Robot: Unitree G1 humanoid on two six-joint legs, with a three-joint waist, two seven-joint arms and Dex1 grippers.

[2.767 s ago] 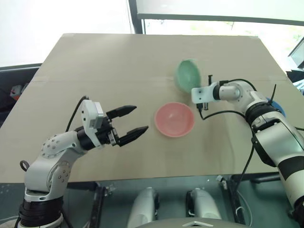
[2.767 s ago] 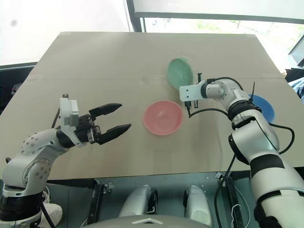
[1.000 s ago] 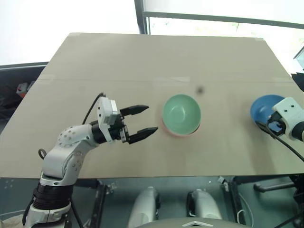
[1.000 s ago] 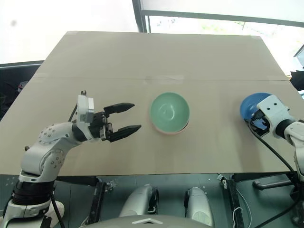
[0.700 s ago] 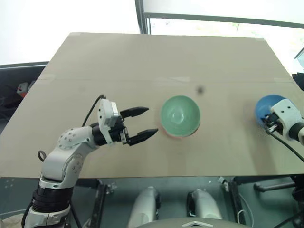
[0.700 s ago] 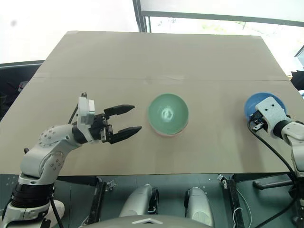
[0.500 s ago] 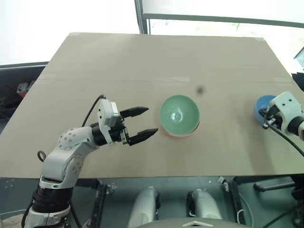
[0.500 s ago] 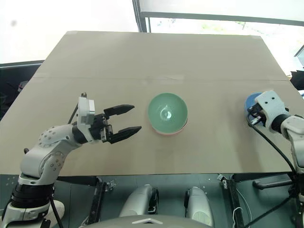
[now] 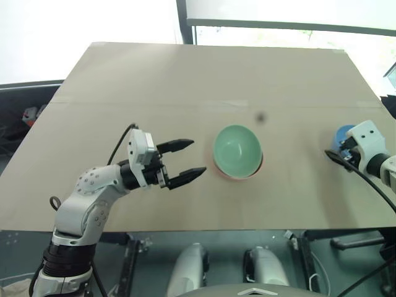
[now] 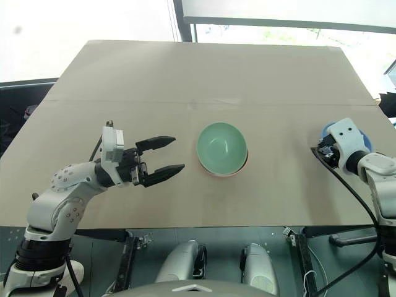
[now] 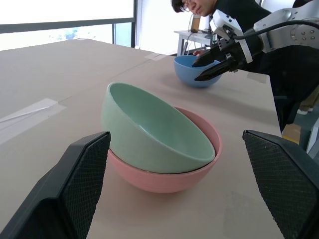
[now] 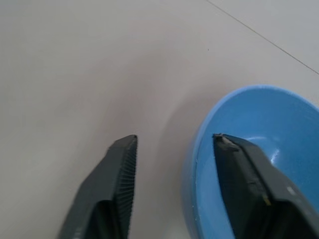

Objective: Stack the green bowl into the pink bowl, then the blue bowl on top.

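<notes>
Green bowl point(image 9: 236, 149): sits tilted inside the pink bowl point(image 11: 169, 180) near the table's point(image 9: 185, 80) middle, so I count the first stacking as done.
Blue bowl point(image 12: 254, 159): on the table at my far right, well apart from the pair; it is the one left to move.
Right gripper point(image 12: 174, 149): I have it at the blue bowl's near rim, one finger inside the bowl, the other outside, wall in the gap. Jaws parted, not yet pinching, as far as I can see.
Left gripper point(image 9: 185, 162): parked beside the stacked pair, apart from it, fingers spread wide and holding nothing.
Next: I judge a pinch on that rim, then a lift.
</notes>
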